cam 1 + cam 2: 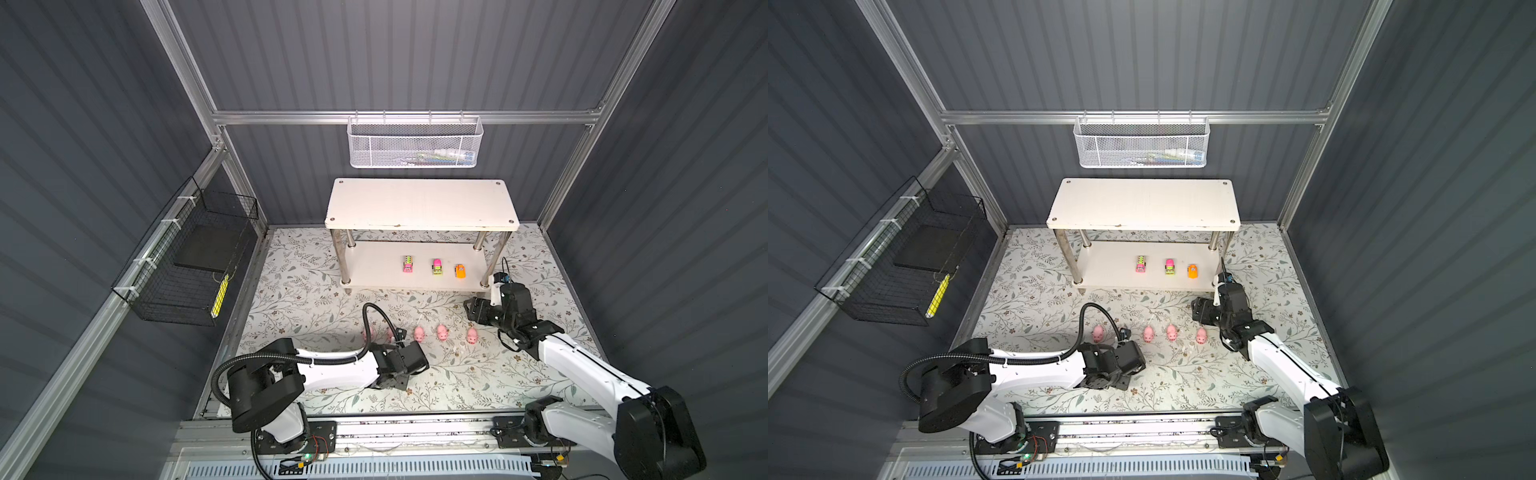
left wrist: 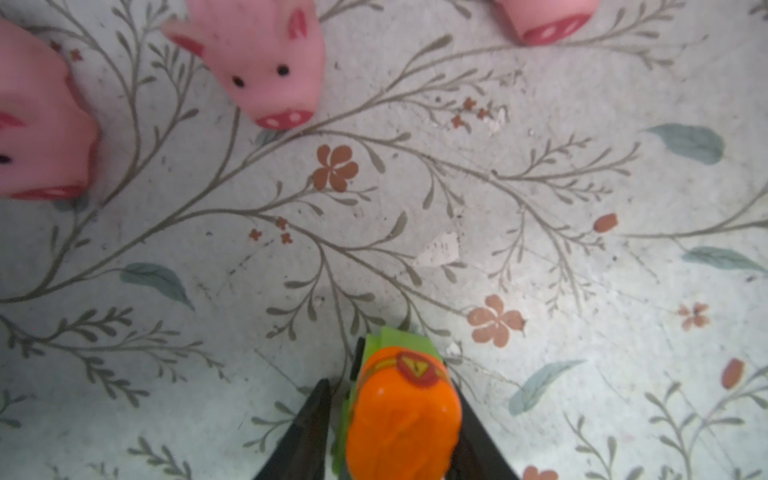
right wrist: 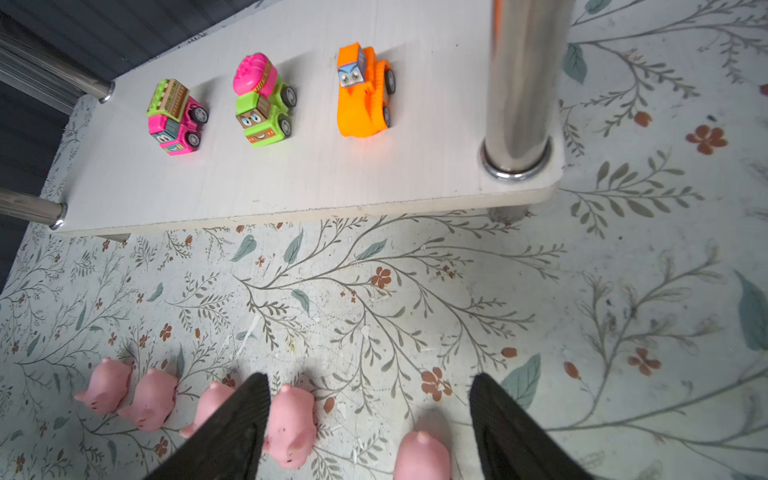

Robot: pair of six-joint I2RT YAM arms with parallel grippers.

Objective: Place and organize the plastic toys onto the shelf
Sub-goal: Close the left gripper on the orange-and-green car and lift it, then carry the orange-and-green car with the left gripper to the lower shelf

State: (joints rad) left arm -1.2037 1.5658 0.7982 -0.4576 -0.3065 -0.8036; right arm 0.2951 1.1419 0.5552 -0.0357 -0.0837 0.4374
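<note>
- Three cars stand in a row on the lower board (image 1: 374, 266) of the shelf (image 1: 419, 224): a pink truck (image 1: 408, 264), a green mixer (image 1: 436, 267) and an orange digger (image 1: 459, 271). I count that part as done.
- The fourth car (image 2: 403, 419), orange on top and green below, sits between the fingers of my left tool (image 2: 390, 388). The tool is drawn in narrow on both sides of the car and seems to grip it, low over the bench (image 1: 311, 316), just in front of the pigs and well apart from the shelf.
- All five pigs (image 3: 291, 424) stand in a row on the bench; none is on the shelf.
- My right tool (image 3: 372, 432) is spread wide and holds nothing. It hangs above the pig at the right end of the row, near the front right post (image 3: 519, 83).
- The top board (image 1: 419, 203) is bare.
- By my reckoning about a third is done: one car and five pigs are left to place.
</note>
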